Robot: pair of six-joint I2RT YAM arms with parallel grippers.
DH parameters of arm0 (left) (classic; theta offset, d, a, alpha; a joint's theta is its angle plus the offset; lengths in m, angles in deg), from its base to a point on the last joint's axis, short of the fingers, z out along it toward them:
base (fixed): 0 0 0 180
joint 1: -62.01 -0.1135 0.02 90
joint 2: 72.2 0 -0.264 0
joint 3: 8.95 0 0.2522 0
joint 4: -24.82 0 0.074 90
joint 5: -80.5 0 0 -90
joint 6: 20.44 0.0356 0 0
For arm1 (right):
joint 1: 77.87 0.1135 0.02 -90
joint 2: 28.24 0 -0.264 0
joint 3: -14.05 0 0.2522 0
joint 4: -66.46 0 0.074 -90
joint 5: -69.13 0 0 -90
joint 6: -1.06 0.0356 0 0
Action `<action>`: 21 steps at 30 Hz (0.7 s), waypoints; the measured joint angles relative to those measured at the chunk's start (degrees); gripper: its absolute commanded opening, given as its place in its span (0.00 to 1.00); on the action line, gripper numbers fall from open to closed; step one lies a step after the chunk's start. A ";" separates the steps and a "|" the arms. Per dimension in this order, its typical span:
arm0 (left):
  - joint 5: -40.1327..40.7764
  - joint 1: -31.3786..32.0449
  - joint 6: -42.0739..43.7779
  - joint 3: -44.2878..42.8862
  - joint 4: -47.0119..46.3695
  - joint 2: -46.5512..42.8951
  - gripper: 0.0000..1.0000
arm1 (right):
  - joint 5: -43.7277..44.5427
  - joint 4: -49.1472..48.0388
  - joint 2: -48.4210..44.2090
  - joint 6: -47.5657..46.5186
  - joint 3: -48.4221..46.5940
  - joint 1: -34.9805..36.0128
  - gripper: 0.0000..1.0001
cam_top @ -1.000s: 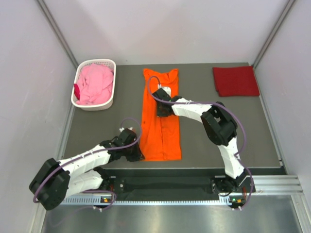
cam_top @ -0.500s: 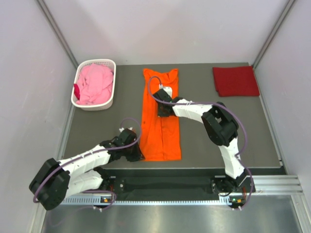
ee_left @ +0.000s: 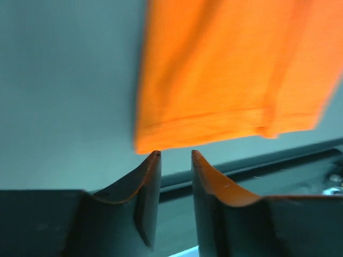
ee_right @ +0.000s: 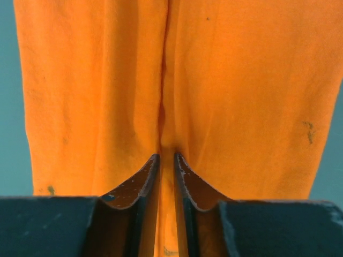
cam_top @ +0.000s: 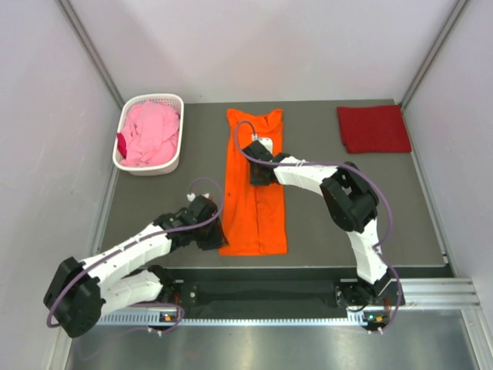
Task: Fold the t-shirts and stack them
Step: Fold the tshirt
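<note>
Top external: orange shirt [cam_top: 239,202] runs near-far

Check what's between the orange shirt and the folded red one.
Nothing. In the top view, the stretch between the orange t-shirt and the dark red t-shirt is bare grey table.

White lattice basket [cam_top: 146,169] upper left on the dark grey table [cam_top: 408,208]; metal rail [cam_top: 431,301] along the bottom edge.
</note>
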 measured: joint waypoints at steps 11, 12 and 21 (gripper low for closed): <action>2.38 0.00 3.28 -6.78 3.52 -0.09 0.40 | -6.64 4.96 -16.35 -0.74 7.26 -0.92 0.35; 2.78 0.00 3.32 -6.05 3.82 -0.07 0.40 | -7.61 5.14 -19.02 -0.57 9.62 -1.05 0.35; 3.78 0.00 1.84 -0.74 3.06 0.07 0.35 | -14.80 6.03 -39.56 5.07 38.91 0.48 0.39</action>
